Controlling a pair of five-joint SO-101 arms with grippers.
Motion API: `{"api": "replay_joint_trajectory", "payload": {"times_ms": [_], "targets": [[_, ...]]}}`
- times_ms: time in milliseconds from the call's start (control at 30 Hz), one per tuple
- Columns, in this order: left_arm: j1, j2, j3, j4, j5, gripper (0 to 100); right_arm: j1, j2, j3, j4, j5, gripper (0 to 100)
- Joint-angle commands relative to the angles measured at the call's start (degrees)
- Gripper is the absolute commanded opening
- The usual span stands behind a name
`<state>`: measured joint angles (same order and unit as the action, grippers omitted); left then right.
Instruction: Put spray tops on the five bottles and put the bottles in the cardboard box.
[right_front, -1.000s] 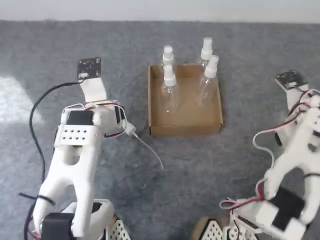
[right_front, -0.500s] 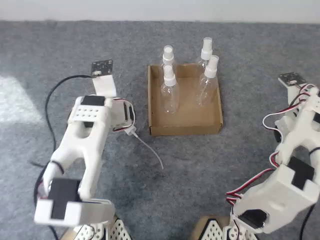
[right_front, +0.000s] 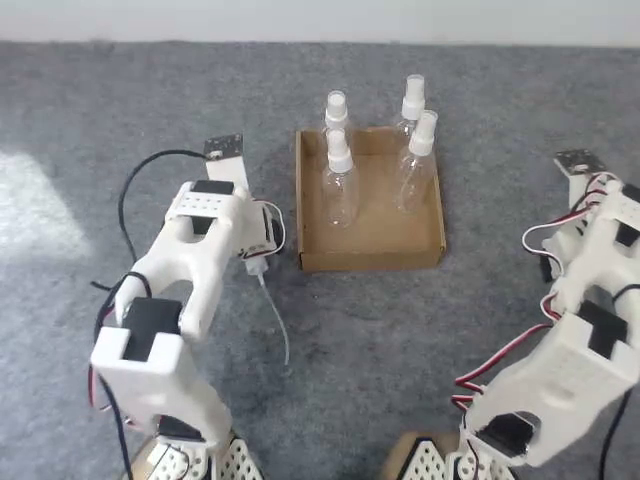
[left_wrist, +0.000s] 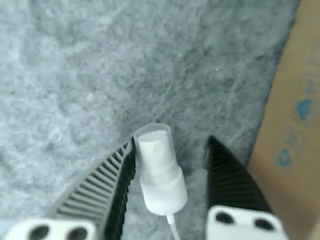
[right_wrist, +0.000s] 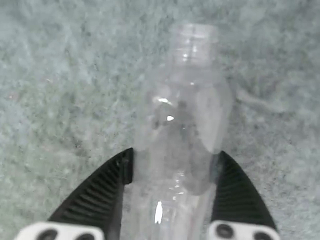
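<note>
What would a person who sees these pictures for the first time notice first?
Four capped bottles stand upright at the cardboard box, the front two inside it. The left gripper is closing on a loose spray top beside the box, and the right gripper holds an uncapped bottle.

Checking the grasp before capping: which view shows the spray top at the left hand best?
Left wrist view: the spray top sits close up between the fingers of the left hand. High view gives it small, its tube trailing. Right wrist view faces the uncapped bottle.
</note>
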<state>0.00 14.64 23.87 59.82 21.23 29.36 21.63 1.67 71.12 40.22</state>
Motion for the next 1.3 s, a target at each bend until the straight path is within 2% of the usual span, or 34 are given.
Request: {"api": "replay_joint_trajectory", "payload": {"times_ms": [0,100,200,300,467,600,833,1033,1267], "targets": [[0.3,-0.5,-2.5,0.8,-1.7,9,1.8,-1.0,-3.2,-2.3,-0.3,7.2],[0.3,-0.5,-2.5,1.4,-4.1,5,2.2,-1.4,-3.2,-2.3,-0.1,3.2],[0.3,-0.6,-3.0,3.6,-6.8,4,2.9,-1.5,-3.2,-2.2,0.0,5.4],[0.2,-2.6,-3.2,5.4,-9.4,4,3.2,-1.5,-3.2,-2.2,-0.1,12.7],[0.2,-13.5,-3.1,9.6,-9.7,2,3.0,-1.6,-3.3,-2.2,-0.4,30.0],[0.5,-22.2,-3.0,13.0,-9.4,3,1.5,-1.6,-5.5,-1.9,-0.4,35.8],[-1.0,-27.0,1.8,10.0,-9.7,3,-1.7,0.4,-17.5,5.6,-0.5,35.8],[-1.0,-27.1,2.5,9.6,-9.8,3,-2.2,8.6,-24.5,7.8,-0.4,35.5],[-1.0,-26.6,2.6,9.6,-9.8,3,-2.2,15.4,-29.7,8.4,-0.4,19.0]]}}
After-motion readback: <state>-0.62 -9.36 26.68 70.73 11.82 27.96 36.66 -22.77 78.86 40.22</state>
